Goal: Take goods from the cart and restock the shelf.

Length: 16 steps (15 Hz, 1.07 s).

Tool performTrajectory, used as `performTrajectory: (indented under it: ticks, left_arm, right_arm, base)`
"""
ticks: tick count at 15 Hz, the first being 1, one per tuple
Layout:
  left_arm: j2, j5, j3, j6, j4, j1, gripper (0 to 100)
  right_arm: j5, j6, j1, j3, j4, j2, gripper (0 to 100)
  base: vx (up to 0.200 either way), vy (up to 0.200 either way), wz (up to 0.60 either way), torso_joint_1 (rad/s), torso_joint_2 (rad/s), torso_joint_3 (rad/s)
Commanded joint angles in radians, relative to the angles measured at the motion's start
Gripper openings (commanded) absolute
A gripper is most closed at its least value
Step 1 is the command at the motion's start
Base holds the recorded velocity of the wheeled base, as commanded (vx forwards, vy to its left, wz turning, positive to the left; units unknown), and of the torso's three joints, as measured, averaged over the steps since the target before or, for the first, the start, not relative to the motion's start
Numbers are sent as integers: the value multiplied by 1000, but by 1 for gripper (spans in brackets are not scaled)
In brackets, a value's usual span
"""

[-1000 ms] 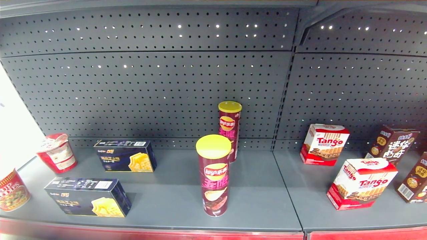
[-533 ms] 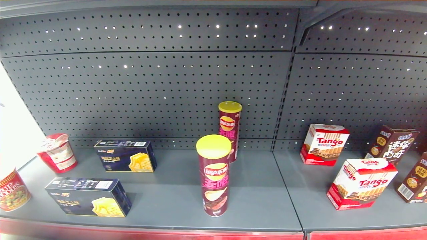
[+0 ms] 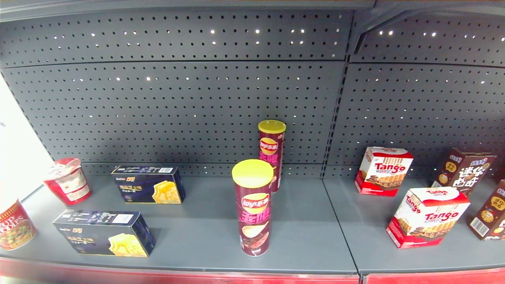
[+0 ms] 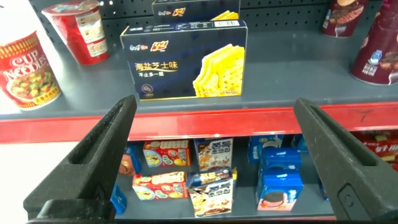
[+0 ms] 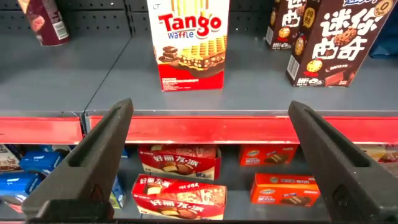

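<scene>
My left gripper and right gripper both gape wide. The left faces the navy cracker box, the right the wafer box, both near the front edge of the shelf. The front chip can stands at twelve o'clock, the rear chip can beyond at one.

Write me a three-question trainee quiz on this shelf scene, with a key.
1. True or false: the front crisp tube and the rear crisp tube both stand upright on the shelf.
2. The left gripper is: A open and empty; B shut on a box; C shut on a cup.
3. Fill in: the front blue box lies to the robot's ____ of the front crisp tube.
Key: 1 true; 2 A; 3 left.
</scene>
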Motion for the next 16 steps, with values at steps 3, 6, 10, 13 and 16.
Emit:
performTrajectory:
  ticks: [3,6,10,13,16]
  left_arm:
    - [0,-114,-101,97,-20,0,100]
    - [189,-200,-347,201,72,-57,100]
    - [548,-343,-426,342,15,-163,100]
    - [897,-347,-431,321,-221,-319,100]
    - [1189,-343,-471,246,-337,-379,100]
  right_arm:
    - [0,-1,0,0,0,4,100]
    - [0,0,0,0,0,4,100]
    - [0,0,0,0,0,4,100]
    - [0,0,0,0,0,4,100]
    - [0,0,0,0,0,4,100]
  base:
    - [0,0,0,0,0,0]
    - [0,0,0,0,0,0]
    - [0,0,0,0,0,0]
    - [0,0,0,0,0,0]
    - [0,0,0,0,0,0]
